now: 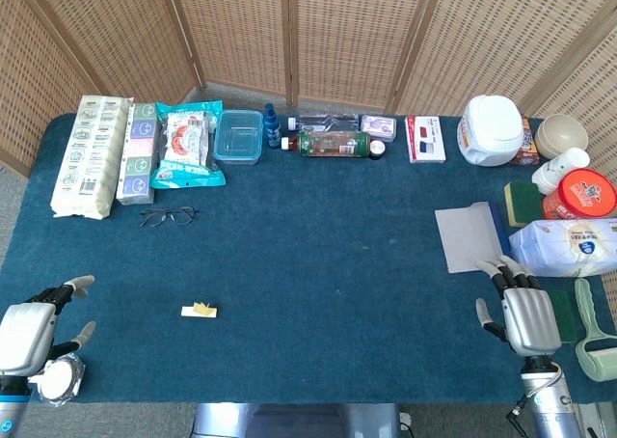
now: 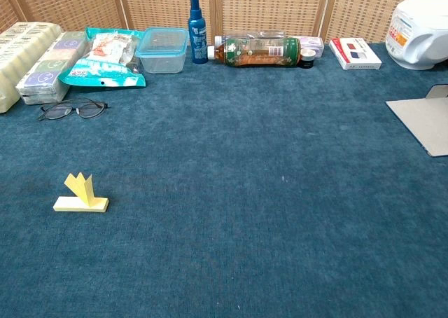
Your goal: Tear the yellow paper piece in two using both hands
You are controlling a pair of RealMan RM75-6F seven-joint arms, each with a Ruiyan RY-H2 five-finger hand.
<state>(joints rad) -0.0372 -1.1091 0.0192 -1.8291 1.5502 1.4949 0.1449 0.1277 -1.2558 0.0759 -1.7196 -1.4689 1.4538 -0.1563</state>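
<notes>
- Two hands are waiting at the near edge of the table (image 1: 318,255), and neither is touching the yellow paper (image 1: 199,310) yet, so I'm reading this as the very start: the reach has not begun.
- The yellow paper is lying on the blue cloth, well in front of the glasses (image 1: 167,215) and a little to their right; in the chest view it is showing a flat strip with a folded bit sticking up from it (image 2: 82,195).
- The left hand (image 1: 34,334) is hovering well to the left of the paper, near the table's front corner, fingers spread apart and holding nothing.
- The right hand (image 1: 523,308) is sitting far to the right of the paper, just in front of a grey sheet (image 1: 469,237), fingers laid side by side and loosely extended, nothing in them.
- Neither hand is showing in the chest view, so finger detail is coming from the head view alone.
- Next move, as I judge it: both hands are needing to travel inward to the paper, the right one covering much more ground.
- Each is then needing a pinch on opposite ends, and that raised fold is looking like the easiest place to catch, since the rest is lying flat on the cloth.
</notes>
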